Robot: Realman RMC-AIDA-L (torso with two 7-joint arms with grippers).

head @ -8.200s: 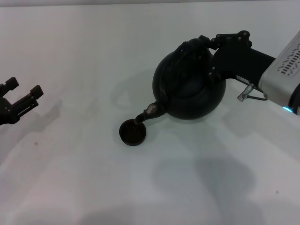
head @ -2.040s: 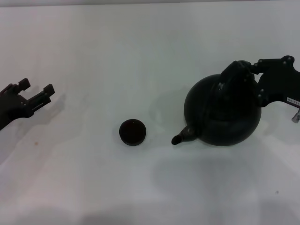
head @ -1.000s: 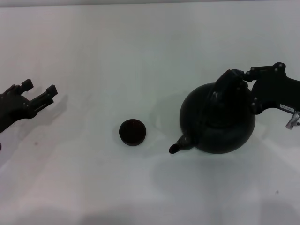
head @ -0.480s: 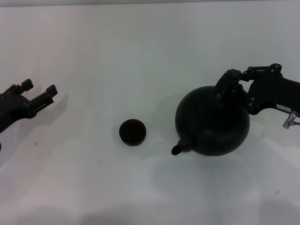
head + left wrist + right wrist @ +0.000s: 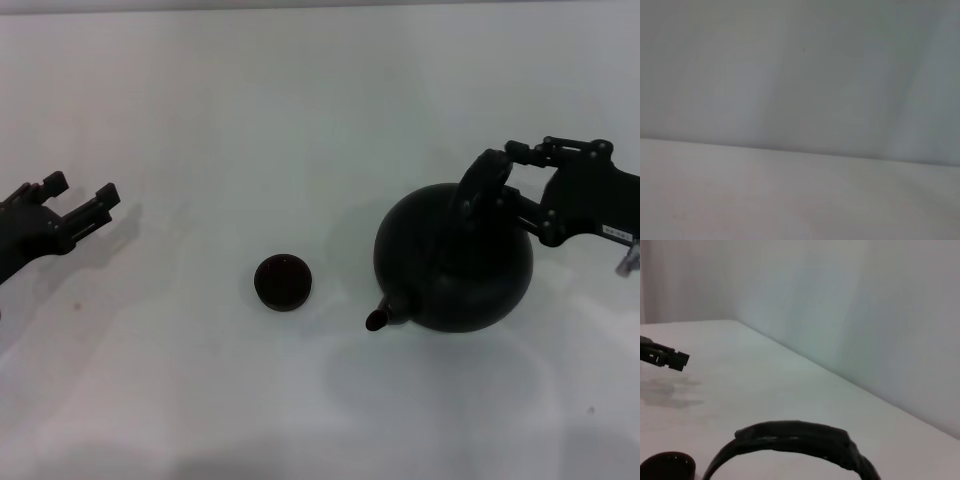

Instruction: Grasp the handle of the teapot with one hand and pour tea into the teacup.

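We count one teapot (image 5: 452, 265), one teacup (image 5: 282, 282) and two tools on the white counter (image 5: 300, 120). Nearest the lower edge of the head view, the teapot's short spout (image 5: 381, 316) points down and to the left, toward the bottom of the frame, with its tip well apart from the teacup. The teacup sits left of centre, alone and upright, its reddish-brown inside facing up. The round dark teapot fills the right of centre and appears upright on the counter. Over the top of its body rises the handle (image 5: 480, 182), one thick arched loop. The right tool (image 5: 512, 178) reaches in from the right edge of the frame and meets the handle at its upper end; its fingers are partly open and letting go of the loop. In the right wrist view the arch of the handle (image 5: 795, 437) spans the lower part of the frame, the teacup's rim (image 5: 667, 466) shows in the lower left corner, and the far tool's tip appears at the left edge. The left tool (image 5: 80, 205) hangs at the left edge of the head view, far from both vessels, with its two fingers spread apart and holding nothing. The left wrist view shows only bare counter and wall.
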